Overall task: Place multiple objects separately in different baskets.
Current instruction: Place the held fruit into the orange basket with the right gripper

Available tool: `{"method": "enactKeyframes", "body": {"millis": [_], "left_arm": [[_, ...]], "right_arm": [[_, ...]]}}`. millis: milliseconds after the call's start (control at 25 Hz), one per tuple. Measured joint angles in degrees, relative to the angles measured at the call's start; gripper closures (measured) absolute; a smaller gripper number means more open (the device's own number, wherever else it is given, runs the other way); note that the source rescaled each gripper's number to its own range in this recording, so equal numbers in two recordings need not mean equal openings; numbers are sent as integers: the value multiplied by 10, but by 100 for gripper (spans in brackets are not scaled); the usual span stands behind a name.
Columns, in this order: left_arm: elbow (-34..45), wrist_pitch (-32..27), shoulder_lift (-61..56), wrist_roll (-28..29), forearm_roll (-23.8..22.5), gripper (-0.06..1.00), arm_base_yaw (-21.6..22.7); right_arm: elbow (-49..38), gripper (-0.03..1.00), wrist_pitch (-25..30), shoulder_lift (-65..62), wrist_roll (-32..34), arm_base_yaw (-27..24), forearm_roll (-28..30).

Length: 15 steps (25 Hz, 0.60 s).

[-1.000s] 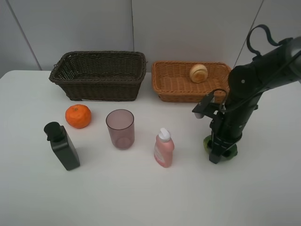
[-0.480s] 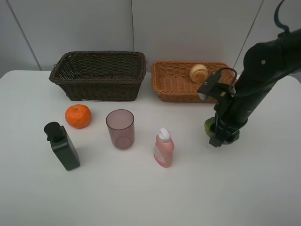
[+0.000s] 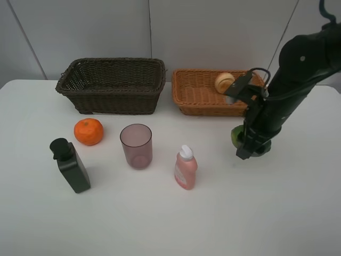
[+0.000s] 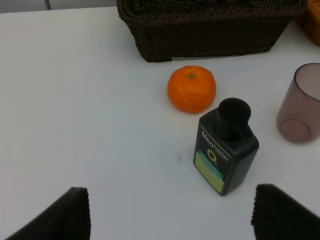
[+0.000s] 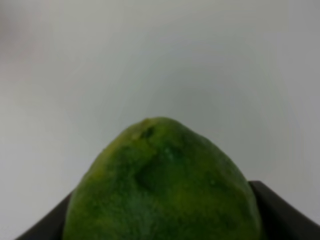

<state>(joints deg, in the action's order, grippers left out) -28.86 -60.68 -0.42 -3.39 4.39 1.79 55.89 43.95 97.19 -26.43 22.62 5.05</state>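
My right gripper (image 3: 250, 147) is shut on the green oval fruit (image 3: 235, 135), which hangs just above the table in front of the light tan basket (image 3: 181, 102). The right wrist view is filled by that fruit (image 5: 162, 185) between the dark fingers. A pale brown bread roll (image 3: 224, 81) lies in the tan basket. The dark brown basket (image 3: 68, 81) holds nothing I can see. In the left wrist view my left gripper (image 4: 170, 217) stands open above the table, short of the black pump bottle (image 4: 226, 147) and the mandarin (image 4: 191, 88).
An orange mandarin (image 3: 88, 131), a black pump bottle (image 3: 71, 165), a mauve cup (image 3: 136, 145) and a pink white-capped bottle (image 3: 185, 168) stand in a row across the table's middle. The dark basket's front wall (image 4: 210, 35) lies beyond the mandarin.
My right arm has risen and swung back toward the tan basket, carrying the green fruit off the table. Nothing else has moved.
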Motion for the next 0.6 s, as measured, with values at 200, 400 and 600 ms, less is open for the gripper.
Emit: {"method": "enactKeyframes", "body": {"millis": [200,400,600], "left_arm": [[0,0,0,0,0,10,0],[0,0,0,0,0,10,0],[0,0,0,0,0,10,0]], "right_arm": [[68,46,14,0,0,0,-1],[132,46,6,3,0,0,-7],[200,46,-16,46,0,0,-18]]}}
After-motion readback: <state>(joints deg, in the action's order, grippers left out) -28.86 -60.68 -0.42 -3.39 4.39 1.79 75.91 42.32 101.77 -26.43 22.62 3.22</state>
